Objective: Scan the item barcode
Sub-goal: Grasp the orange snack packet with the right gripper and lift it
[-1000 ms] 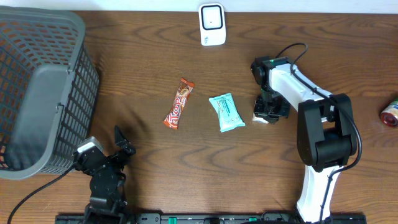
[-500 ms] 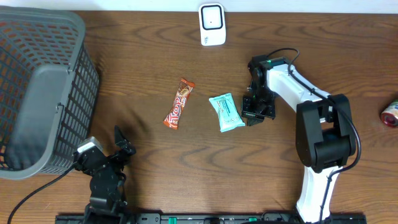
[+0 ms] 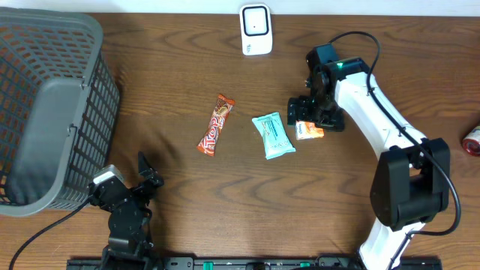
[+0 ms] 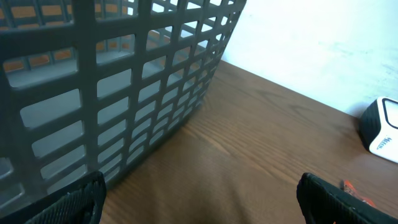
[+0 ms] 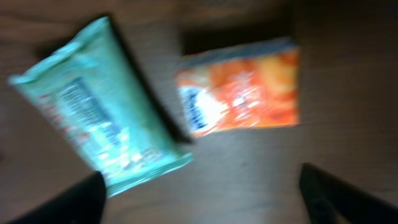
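A small orange packet lies flat on the wooden table, just right of a teal packet. My right gripper hovers right above the orange packet, open and holding nothing. In the right wrist view, which is blurred, the orange packet and teal packet lie beyond my wide-apart fingertips. The white scanner stands at the table's back edge. My left gripper rests open near the front left, and its own view shows bare table between the jaws.
A red-orange candy bar lies left of the teal packet. A large grey mesh basket fills the left side and looms close in the left wrist view. A red can sits at the right edge.
My right gripper carried the orange packet leftward, then opened and let it go beside the teal packet. The left arm has not moved.
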You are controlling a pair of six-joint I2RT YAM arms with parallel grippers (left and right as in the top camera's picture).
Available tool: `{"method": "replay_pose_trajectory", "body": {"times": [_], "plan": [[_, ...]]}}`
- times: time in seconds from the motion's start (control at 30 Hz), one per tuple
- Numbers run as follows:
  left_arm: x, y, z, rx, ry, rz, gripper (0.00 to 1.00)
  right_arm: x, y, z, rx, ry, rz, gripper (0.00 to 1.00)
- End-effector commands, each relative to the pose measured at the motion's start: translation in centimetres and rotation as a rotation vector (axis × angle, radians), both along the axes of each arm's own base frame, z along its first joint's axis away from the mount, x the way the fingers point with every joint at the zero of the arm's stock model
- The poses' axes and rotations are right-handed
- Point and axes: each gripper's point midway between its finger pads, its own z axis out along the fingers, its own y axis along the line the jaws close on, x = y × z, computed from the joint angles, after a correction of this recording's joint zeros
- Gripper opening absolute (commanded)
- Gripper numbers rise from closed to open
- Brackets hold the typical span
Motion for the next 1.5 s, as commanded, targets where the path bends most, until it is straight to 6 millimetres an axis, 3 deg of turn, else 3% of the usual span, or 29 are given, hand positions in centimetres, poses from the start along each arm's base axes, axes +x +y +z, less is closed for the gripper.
{"method": "replay_pose_trajectory", "body": {"times": [0.0, 0.3, 0.67, 0.73, 1.0, 1.23, 1.47], "plan": [[0.0, 0.2, -1.2, 0.002, 0.025, 0.010, 0.98, 1.1, -1.7, -1.4, -0.124, -0.031, 0.079, 0.99], [0.0, 0.2, -1.2, 0.002, 0.025, 0.010, 0.98, 3.3, -1.9, -3.9, -0.164, -0.081, 0.162, 0.99], [0.0, 0.2, -1.2, 0.002, 0.025, 0.010, 0.98, 2.2, -1.1, -7.2, -0.118, 0.014, 0.199, 0.99], [0.0, 0.2, -1.2, 0.002, 0.025, 0.010, 0.98, 2.2, -1.1, -7.4, -0.118, 0.017, 0.199, 0.95], [0.0, 0.2, -1.2, 0.002, 0.025, 0.010, 0.98, 2.2, -1.1, -7.4, -0.118, 0.019, 0.197, 0.68], [0.0, 0.2, -1.2, 0.002, 0.025, 0.010, 0.98, 1.6, -1.0, -7.3, -0.108, 0.046, 0.169, 0.66], [0.0, 0.2, -1.2, 0.003, 0.025, 0.011, 0.98, -0.2, 0.2, -5.6, -0.030, 0.140, 0.160, 0.61]]}}
